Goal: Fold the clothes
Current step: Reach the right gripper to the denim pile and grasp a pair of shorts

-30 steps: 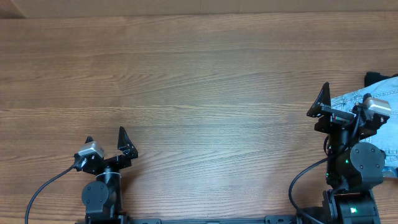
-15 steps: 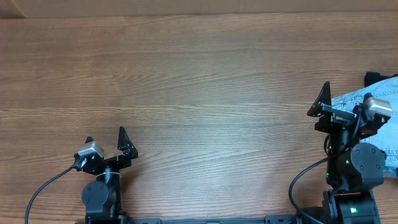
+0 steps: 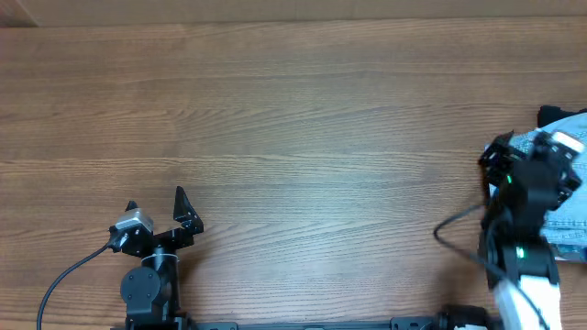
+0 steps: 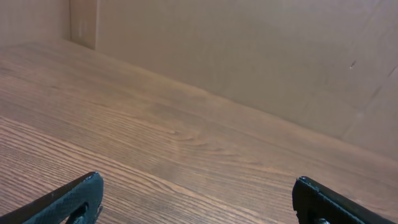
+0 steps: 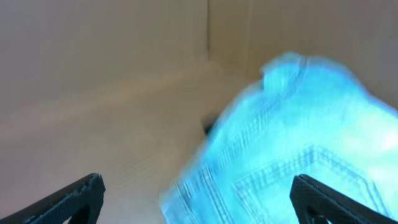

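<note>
Light-blue denim shorts (image 3: 570,197) lie in a heap at the table's right edge, partly out of frame. The right wrist view shows them blurred, with a stitched pocket (image 5: 298,168), just ahead of my right gripper. My right gripper (image 3: 521,156) is open and empty at the heap's left side; its fingers show wide apart in its wrist view (image 5: 198,199). My left gripper (image 3: 158,209) is open and empty near the front left of the table, far from the shorts. Its wrist view (image 4: 198,199) shows only bare wood between the fingers.
The wooden table (image 3: 293,119) stretches between the two arms. A dark item (image 3: 550,115) lies at the far right edge behind the shorts. A cardboard wall (image 4: 249,56) stands beyond the table.
My right arm has swung right and turned toward the denim heap; its wrist view is blurred by motion. The left arm has not moved.
</note>
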Robot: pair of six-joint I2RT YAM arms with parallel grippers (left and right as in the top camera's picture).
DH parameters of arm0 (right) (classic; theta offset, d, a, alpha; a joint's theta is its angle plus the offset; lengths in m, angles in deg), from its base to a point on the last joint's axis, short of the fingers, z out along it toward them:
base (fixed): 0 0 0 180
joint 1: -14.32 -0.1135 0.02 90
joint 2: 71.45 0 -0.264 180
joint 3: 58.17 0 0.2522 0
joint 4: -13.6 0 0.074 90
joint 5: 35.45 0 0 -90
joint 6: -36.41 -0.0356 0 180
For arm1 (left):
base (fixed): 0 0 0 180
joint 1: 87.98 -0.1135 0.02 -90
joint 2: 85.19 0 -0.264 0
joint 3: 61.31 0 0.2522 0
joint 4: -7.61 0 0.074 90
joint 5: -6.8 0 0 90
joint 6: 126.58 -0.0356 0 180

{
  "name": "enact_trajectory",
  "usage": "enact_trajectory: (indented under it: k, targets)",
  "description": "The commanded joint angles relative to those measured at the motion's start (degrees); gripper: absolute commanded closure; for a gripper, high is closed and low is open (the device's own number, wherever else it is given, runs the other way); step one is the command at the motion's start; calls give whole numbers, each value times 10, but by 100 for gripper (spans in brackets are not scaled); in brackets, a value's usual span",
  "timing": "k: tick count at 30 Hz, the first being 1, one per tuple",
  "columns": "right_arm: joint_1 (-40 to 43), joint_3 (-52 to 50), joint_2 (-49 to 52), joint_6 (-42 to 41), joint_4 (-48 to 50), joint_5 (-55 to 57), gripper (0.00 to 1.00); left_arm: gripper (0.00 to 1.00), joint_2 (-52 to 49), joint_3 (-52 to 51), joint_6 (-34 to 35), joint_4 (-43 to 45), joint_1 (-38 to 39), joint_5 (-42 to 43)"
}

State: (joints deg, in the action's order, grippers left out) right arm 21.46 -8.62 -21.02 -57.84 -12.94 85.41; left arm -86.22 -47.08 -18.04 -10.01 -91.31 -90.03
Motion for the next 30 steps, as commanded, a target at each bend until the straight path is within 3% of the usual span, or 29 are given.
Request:
enact_trajectory:
  k: [1, 4, 18, 22, 30]
  targets:
    - [7, 77, 92, 0, -53, 10, 0, 0, 0, -2, 8, 1, 5, 3]
    - [11, 148, 163, 0, -137, 10, 0, 0, 0, -2, 8, 1, 5, 3]
    - [16, 152, 186, -7, -155, -19, 0, 0, 0, -2, 8, 1, 5, 3]
    - [16, 152, 238, -19, -161, 52, 0, 0, 0, -2, 8, 1, 5, 3]
    - [8, 152, 357, -32, -178, 88, 0, 0, 0, -2, 8, 1, 5, 3]
